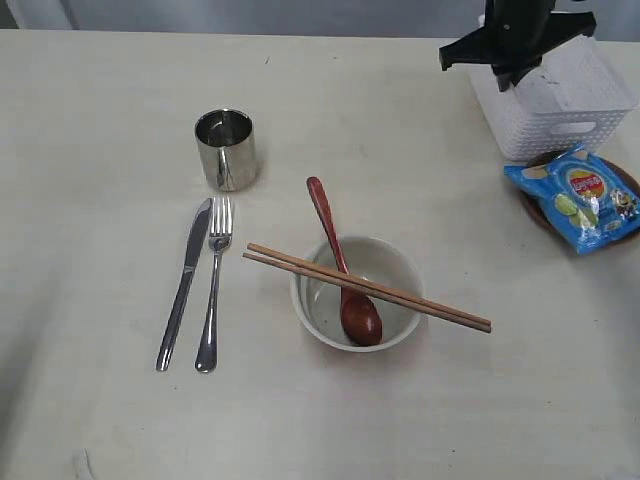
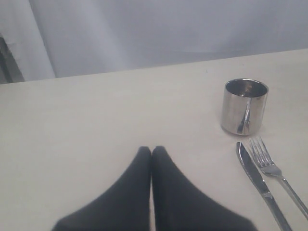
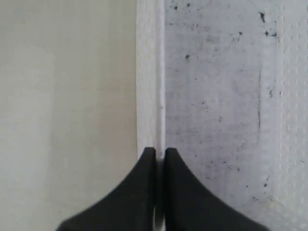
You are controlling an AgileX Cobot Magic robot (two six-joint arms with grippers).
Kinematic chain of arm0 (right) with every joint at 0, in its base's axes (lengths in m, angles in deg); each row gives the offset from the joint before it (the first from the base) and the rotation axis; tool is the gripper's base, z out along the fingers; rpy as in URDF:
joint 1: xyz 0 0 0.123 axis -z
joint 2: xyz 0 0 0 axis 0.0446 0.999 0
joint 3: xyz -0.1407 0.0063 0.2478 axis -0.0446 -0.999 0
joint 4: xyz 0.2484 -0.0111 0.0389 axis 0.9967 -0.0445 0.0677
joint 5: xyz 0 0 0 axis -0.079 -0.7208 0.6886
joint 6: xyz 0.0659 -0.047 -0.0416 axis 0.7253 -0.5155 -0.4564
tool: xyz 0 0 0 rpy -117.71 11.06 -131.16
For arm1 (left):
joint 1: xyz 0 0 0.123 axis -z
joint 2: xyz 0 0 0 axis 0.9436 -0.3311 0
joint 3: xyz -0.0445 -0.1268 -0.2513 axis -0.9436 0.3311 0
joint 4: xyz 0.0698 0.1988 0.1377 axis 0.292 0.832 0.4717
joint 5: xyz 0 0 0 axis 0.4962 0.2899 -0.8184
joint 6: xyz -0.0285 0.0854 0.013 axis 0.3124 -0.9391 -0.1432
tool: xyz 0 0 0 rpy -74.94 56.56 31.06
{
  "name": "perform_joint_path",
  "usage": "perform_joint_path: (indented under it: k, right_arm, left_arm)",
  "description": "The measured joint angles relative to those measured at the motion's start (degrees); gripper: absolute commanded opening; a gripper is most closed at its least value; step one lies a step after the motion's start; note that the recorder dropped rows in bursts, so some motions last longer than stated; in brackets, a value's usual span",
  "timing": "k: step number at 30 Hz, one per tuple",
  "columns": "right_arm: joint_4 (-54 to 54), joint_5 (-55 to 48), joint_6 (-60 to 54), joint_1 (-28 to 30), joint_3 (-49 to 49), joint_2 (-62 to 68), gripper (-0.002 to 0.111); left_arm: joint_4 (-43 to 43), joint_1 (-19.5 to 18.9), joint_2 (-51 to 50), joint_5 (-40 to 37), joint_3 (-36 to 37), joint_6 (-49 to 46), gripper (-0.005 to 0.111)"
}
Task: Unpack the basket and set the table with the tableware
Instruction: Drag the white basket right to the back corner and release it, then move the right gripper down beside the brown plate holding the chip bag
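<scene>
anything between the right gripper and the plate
Yes: the snack bag lies on the plate, covering most of it. The right gripper is itself clamped on the rim of the basket beside the plate.

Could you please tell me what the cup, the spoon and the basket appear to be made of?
The cup looks like polished steel: mirror-bright, with sharp reflections. The spoon seems wooden with a glossy reddish-brown lacquer, judging by its colour and sheen. The basket is probably matte white plastic, given its moulded lattice walls and cut-out handle.
</scene>
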Motion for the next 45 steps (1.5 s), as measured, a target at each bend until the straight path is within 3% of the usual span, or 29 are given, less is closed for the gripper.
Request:
perform_joint_path:
  k: [4, 11, 13, 21, 23, 25, 27, 33, 40, 45]
  right_arm:
    - [-0.11, 0.58, 0.8, 0.04, 0.0, -0.12, 0.005]
    - [0.4, 1.93, 1.29, 0.14, -0.47, -0.21, 0.058]
    - [0.4, 2.31, 1.29, 0.14, -0.57, -0.21, 0.065]
    - [0.59, 1.22, 0.82, 0.14, 0.33, -3.42, 0.058]
    - [0.59, -0.35, 0.51, 0.14, 0.84, -6.1, 0.051]
    - [0.47, -2.6, -0.05, 0.14, 1.08, -9.22, 0.03]
    - [0.47, -4.85, -0.99, 0.14, 1.08, -13.06, 0.001]
    - [4.24, -6.92, -2.93, 0.18, -4.71, -26.03, 0.0]
    - [-1.88, -4.56, 1.48, 0.32, -27.06, -38.51, 0.0]
    - [-3.02, 2.4, 5.49, 4.94, -42.37, -41.64, 0.0]
  left_arm:
    - [0.0, 0.0, 0.0, 0.0, 0.0, 0.0, 0.0]
    - [0.0, 0.0, 0.0, 0.0, 0.0, 0.0, 0.0]
    - [0.0, 0.0, 0.0, 0.0, 0.0, 0.0, 0.0]
    - [0.0, 0.0, 0.0, 0.0, 0.0, 0.0, 0.0]
    - [0.0, 0.0, 0.0, 0.0, 0.0, 0.0, 0.0]
    - [0.0, 0.0, 0.0, 0.0, 0.0, 0.0, 0.0]
    - [0.0, 0.0, 0.0, 0.0, 0.0, 0.0, 0.0]
    - [0.1, 0.0, 0.0, 0.0, 0.0, 0.0, 0.0]
    - [0.1, 0.0, 0.0, 0.0, 0.0, 0.0, 0.0]
    - [0.1, 0.0, 0.0, 0.0, 0.0, 0.0, 0.0]
